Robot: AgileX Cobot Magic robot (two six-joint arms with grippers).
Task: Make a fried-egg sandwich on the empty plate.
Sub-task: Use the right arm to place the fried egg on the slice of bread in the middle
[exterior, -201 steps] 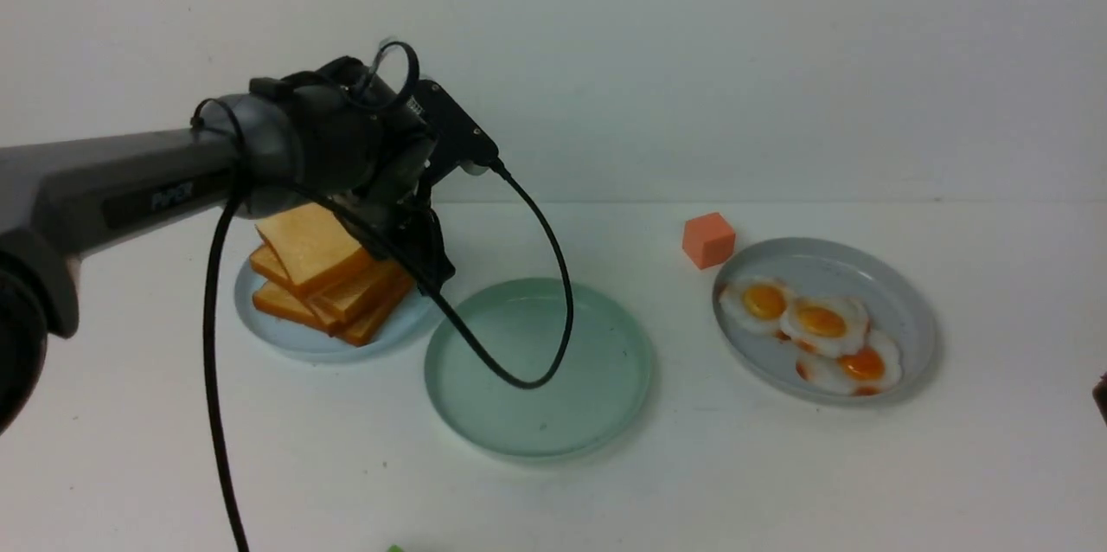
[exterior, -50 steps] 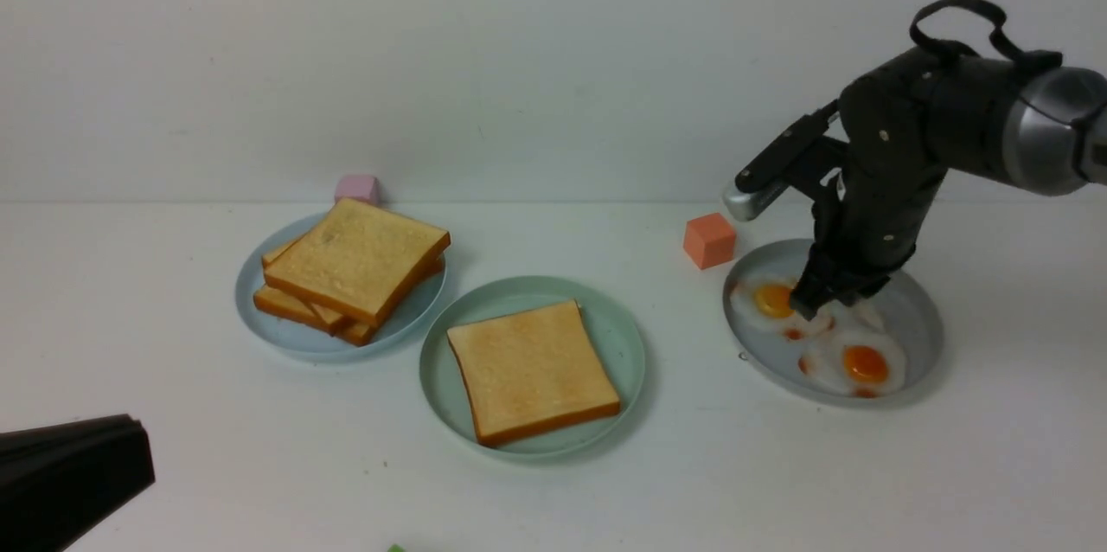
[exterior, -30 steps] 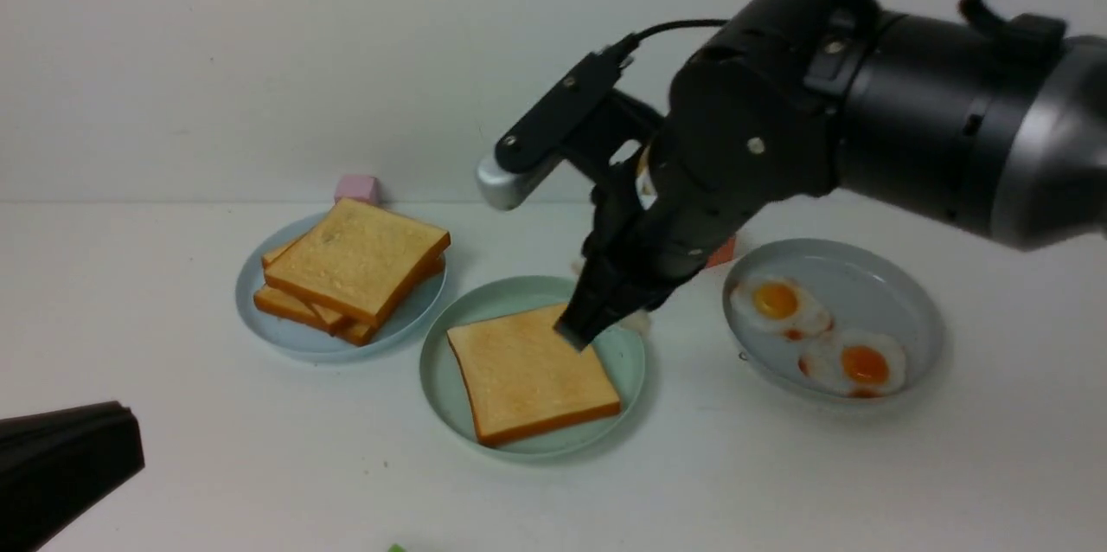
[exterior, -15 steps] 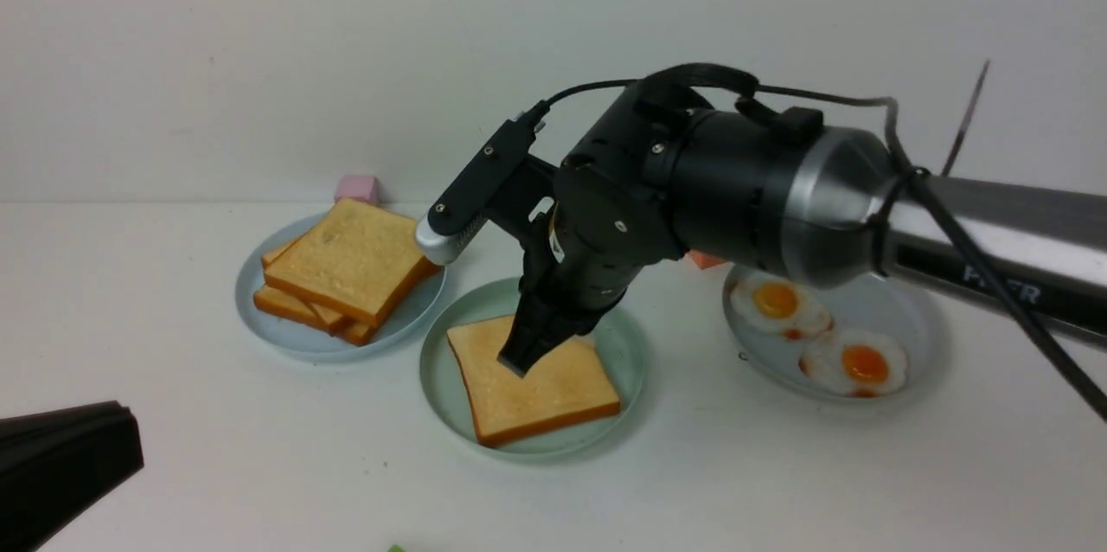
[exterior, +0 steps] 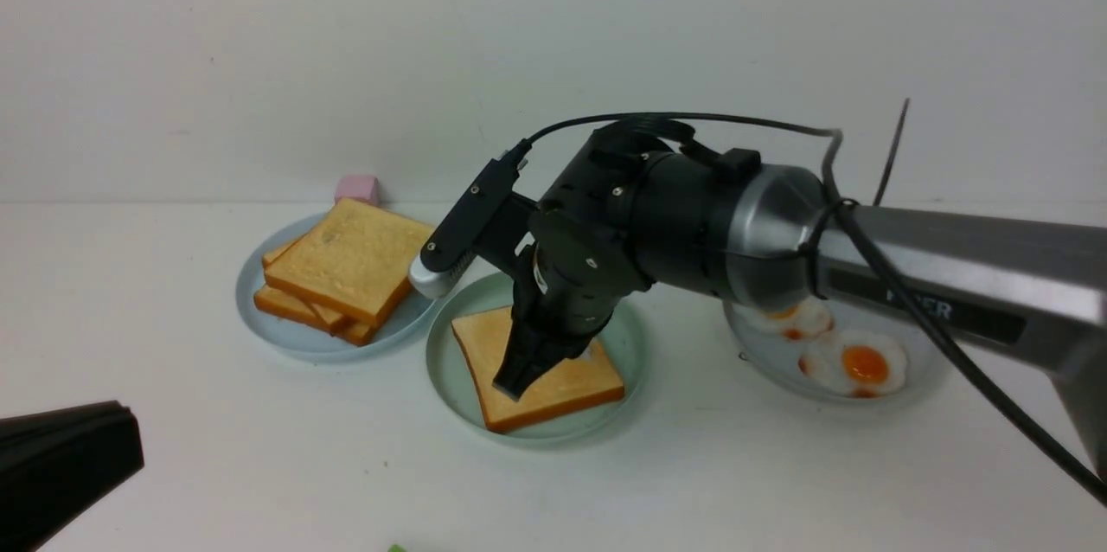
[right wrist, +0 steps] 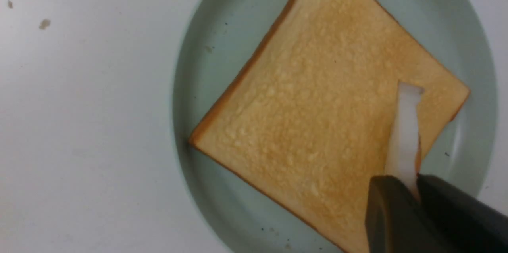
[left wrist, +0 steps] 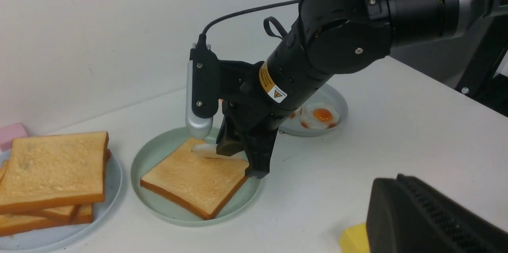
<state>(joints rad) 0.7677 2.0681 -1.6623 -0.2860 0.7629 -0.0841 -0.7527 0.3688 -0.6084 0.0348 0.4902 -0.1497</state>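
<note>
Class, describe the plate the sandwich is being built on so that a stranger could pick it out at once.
Three round plates sit in a row on the white table. The mint-green plate is the middle one. Unlike the light blue plate piled with toast and the grey-blue plate of fried eggs, it holds one toast slice.

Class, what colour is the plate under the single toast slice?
The plate is pale mint green; the right wrist view shows it best.

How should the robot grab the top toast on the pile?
Probably pinch the top toast by its thin edge facing the mint plate, one finger above, one below. It lies flat and skewed on the pile, so that edge shows clear.
</note>
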